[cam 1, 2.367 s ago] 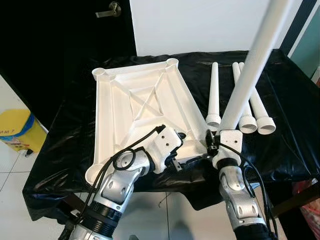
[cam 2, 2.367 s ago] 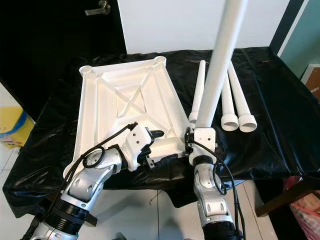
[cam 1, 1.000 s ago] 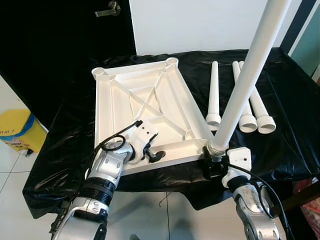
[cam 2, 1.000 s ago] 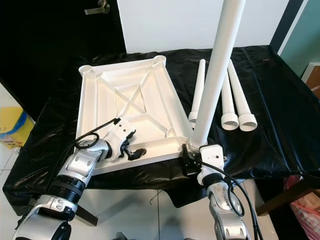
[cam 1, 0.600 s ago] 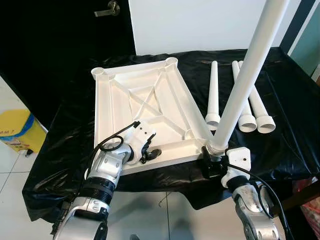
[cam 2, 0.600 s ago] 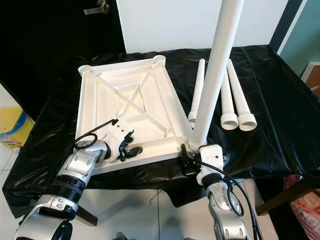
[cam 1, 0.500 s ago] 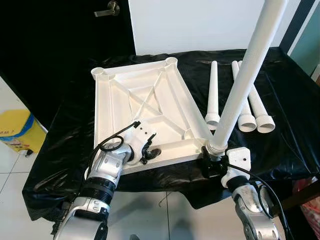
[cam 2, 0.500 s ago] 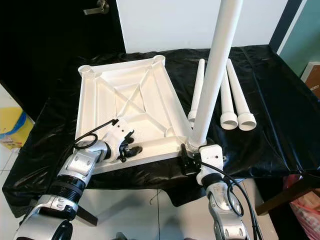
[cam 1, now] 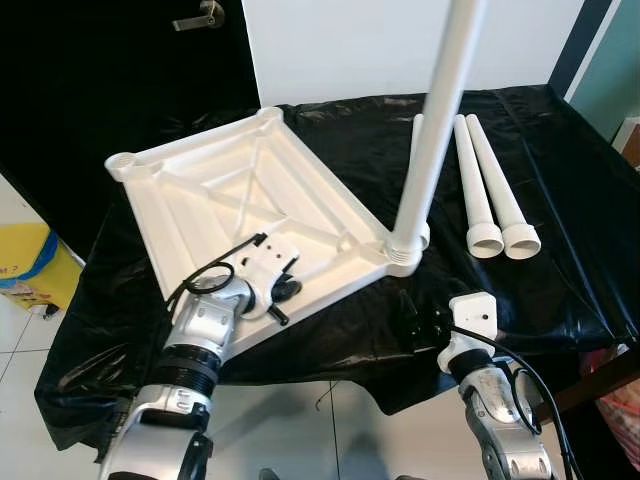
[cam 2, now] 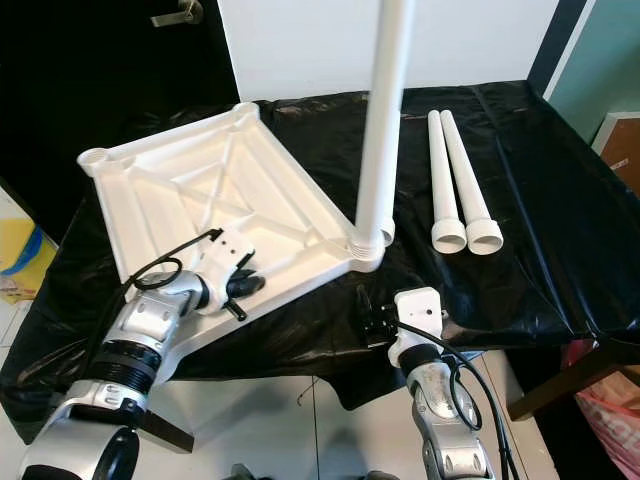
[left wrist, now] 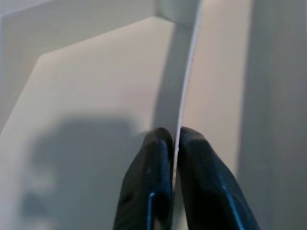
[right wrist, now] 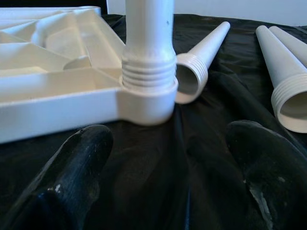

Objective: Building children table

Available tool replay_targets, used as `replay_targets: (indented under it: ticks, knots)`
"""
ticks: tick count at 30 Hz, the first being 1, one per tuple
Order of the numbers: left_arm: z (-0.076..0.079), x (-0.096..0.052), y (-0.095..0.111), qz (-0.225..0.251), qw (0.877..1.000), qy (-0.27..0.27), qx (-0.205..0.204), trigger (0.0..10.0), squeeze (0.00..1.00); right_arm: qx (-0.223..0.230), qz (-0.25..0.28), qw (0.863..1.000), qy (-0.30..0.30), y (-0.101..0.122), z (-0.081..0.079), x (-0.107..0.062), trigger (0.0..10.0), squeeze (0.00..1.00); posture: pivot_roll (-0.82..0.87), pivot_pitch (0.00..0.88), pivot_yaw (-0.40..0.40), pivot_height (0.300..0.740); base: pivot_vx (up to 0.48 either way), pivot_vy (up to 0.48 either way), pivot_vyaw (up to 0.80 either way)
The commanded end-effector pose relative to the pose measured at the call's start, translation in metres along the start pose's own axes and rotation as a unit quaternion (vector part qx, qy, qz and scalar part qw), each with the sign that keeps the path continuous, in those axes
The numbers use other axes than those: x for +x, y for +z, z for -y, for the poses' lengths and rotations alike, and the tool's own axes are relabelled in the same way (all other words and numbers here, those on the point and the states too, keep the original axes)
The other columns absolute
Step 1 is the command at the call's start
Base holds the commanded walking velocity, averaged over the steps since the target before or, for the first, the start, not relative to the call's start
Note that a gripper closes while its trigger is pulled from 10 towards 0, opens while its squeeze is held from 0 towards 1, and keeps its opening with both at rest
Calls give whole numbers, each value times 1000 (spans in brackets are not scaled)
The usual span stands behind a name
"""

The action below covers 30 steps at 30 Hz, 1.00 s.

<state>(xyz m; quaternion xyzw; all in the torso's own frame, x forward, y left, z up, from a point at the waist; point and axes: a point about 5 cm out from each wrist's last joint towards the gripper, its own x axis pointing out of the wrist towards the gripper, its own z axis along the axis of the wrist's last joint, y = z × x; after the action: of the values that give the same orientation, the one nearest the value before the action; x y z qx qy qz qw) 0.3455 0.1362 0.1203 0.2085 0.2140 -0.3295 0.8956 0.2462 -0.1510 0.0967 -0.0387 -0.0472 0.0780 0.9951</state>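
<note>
The white tabletop (cam 1: 225, 190) lies upside down on the black-covered table. One white leg (cam 1: 438, 110) stands upright in its near right corner socket (cam 1: 403, 257). My left gripper (cam 1: 283, 291) is at the tabletop's near edge, shut on a thin white rib (left wrist: 188, 72) that runs between its fingers (left wrist: 148, 187). My right gripper (cam 1: 415, 325) is open just in front of the socket and touches nothing. In the right wrist view its fingers (right wrist: 72, 177) flank the threaded foot of the leg (right wrist: 147, 67) from a short way back.
Two loose legs (cam 1: 490, 185) lie side by side at the right, and a third (right wrist: 204, 55) lies behind the standing one. The black cloth (cam 1: 560, 250) hangs over the table's edges. A dark door is at the back left and a yellow bin (cam 1: 25, 270) on the floor.
The tabletop has swung to the left with my left gripper still on it. The leg now stands straighter. My right gripper has let go and drawn back from the socket.
</note>
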Motion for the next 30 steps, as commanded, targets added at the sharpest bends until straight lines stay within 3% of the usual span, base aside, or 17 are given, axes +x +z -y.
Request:
replay_targets:
  ticks: [1, 2, 9, 10, 14, 15, 19, 20, 21, 23, 27, 29, 30]
  knots:
    - [-31, -12, -8, -16, 973, 230, -10, 4471, 0, 4, 0, 1000, 2, -2, -1, 0, 10000, 0, -57, 45, 61, 740, 0, 0, 0]
    - [-30, -12, -9, -20, 974, 227, -6, 10000, 0, 4, 0, 1000, 2, -2, -1, 0, 10000, 0, -56, 48, 62, 740, 0, 0, 0]
    - [-24, -10, -9, -16, 978, 209, -14, 10000, 0, 5, 1, 1000, 0, -2, -1, 1, 10000, 0, -54, 54, 64, 740, 0, 0, 0]
    - [-20, -9, -6, -3, 981, 194, -21, 10000, 1000, 5, 1, 1000, 0, -2, -1, 1, 10000, 0, -54, 56, 65, 740, 0, 0, 0]
    - [-12, -7, 0, 17, 986, 164, -23, 10000, 1000, 4, 0, 1000, -2, -2, -1, 1, 10000, 0, -53, 58, 66, 740, 0, 0, 0]
    - [-7, -5, 5, 28, 989, 146, -15, 10000, 784, 4, 0, 1000, -3, -2, 0, 2, 10000, 0, -52, 60, 64, 740, 0, 0, 0]
    - [-4, -4, 8, 35, 990, 133, -10, 10000, 784, 4, 0, 1000, -5, -2, 0, 2, 10000, 0, -52, 60, 64, 740, 0, 0, 0]
    - [3, -3, 15, 53, 993, 109, -5, 10000, 0, 4, 0, 1000, -9, -2, 2, 3, 10000, 0, -50, 61, 64, 740, 0, 0, 0]
    - [3, -3, 15, 53, 993, 109, -5, 10000, 0, 4, 0, 1000, -9, -2, 2, 3, 10000, 0, -50, 61, 64, 740, 0, 0, 0]
    - [15, -3, 25, 85, 995, 59, -5, 10000, 0, 8, 1, 1000, -20, -2, 5, 6, 10000, 0, -48, 62, 64, 740, 0, 0, 0]
    - [18, -3, 27, 91, 995, 47, -6, 10000, 0, 10, 1, 1000, -22, -2, 5, 7, 10000, 0, -48, 62, 64, 740, 0, 0, 0]
    - [31, -8, 43, 147, 989, 1, -16, 10000, 0, 6, 5, 999, -42, 0, 11, 15, 10000, 0, -43, 62, 62, 740, 0, 0, 0]
    - [31, -8, 43, 147, 989, 1, -16, 10000, 0, 6, 5, 999, -42, 0, 11, 15, 10000, 0, -43, 62, 62, 740, 0, 0, 0]
